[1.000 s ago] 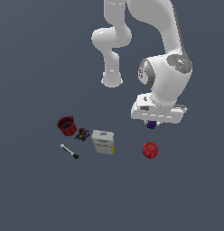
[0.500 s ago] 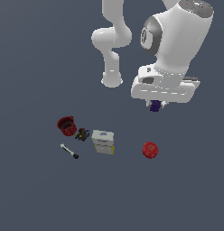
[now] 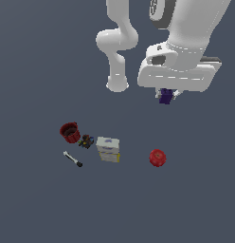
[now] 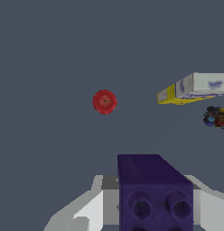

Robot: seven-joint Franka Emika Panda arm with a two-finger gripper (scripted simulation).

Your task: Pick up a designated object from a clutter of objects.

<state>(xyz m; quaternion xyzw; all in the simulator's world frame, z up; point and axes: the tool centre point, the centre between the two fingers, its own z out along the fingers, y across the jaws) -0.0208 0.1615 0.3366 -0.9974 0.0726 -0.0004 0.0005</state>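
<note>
While the hand gripped the purple block high above the desk, well clear of the red ball and the white-and-yellow box, a firm grip and a slow, level carry looked wisest.

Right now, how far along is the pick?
Done: the gripper is shut on the purple block, and the exterior view shows the block well above the floor. In hand: the block is held aloft under the wrist. Still on the floor: red ball, box, red cup, marker and multicoloured bit. Left: little, beyond keeping the hold.
</note>
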